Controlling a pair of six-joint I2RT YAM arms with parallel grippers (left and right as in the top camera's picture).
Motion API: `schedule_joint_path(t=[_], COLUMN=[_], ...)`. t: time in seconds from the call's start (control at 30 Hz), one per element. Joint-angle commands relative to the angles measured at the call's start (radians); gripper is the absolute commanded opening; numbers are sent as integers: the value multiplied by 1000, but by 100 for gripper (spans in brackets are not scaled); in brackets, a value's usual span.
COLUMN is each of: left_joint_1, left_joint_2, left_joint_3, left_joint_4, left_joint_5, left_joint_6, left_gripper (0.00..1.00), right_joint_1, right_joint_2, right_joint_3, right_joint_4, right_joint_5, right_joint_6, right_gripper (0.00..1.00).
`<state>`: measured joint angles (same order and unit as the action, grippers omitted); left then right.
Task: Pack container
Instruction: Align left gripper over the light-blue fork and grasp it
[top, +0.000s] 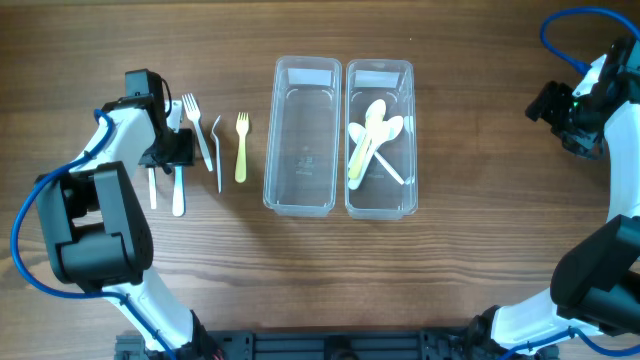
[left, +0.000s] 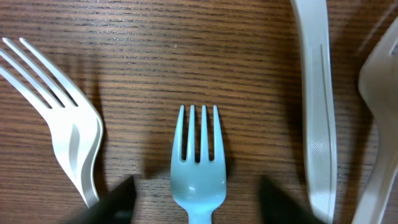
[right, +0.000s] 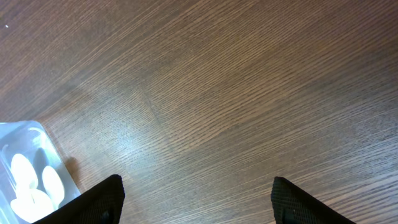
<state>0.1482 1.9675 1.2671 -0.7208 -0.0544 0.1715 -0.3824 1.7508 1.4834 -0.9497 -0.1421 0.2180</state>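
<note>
A: Which step is in hand?

B: A pick, I'd say. In the left wrist view the left claw (left: 200, 198) hangs with its fingers (left: 121, 198) apart. One sits on each side of the blue fork (left: 198, 163) at the bottom middle of the frame, and bare wood shows between each finger and the fork's neck. Nothing is clamped yet.

A: So the next move?

B: Probably come down, close on the neck just below the tines, and lift straight. It's tight there. A white fork (left: 73, 140) lies at the left of that frame and a white handle (left: 317, 118) at the right, so a skewed close could nudge either.

A: How does the fork look?

B: Pale blue plastic with four tines pointing to the top of the frame, lying flat on the wooden surface (top: 480, 280). It looks thin and light, so it may slide.

A: And farther out?

B: Overhead, a yellow fork (top: 241, 147) lies at the right end of that row, then two clear containers stand side by side in the middle. The empty container (top: 301, 135) is nearer the cutlery. The spoon container (top: 398, 200) beyond it holds pale spoons (top: 375, 135). I judge the forks belong in the empty one, so packing is partly done.

A: The other arm?

B: It's far off at the upper right edge. The right claw (right: 196, 202) is spread wide over bare wood, holding nothing.
</note>
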Motion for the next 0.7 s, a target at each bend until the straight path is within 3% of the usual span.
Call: schedule_joint_path(t=[0.0, 0.03, 0.17, 0.67], left_joint_1=[3, 3, 2, -31], left_joint_2=[10, 10, 10, -141], left_joint_3=[-10, -10, -10, -1], left_joint_4=[2, 0, -20, -56], left_joint_5=[21, 21, 20, 19], left_joint_6=[4, 4, 4, 1], left_gripper=[37, 32, 27, 31], right_joint_1=[3, 3, 3, 3], right_joint_2=[9, 9, 9, 9], right_joint_3=[-3, -3, -3, -3], right_joint_4=[3, 3, 6, 15], right_joint_5=[-8, -8, -8, -8], right_joint_6=[-10, -10, -10, -9], right_gripper=[76, 76, 76, 76])
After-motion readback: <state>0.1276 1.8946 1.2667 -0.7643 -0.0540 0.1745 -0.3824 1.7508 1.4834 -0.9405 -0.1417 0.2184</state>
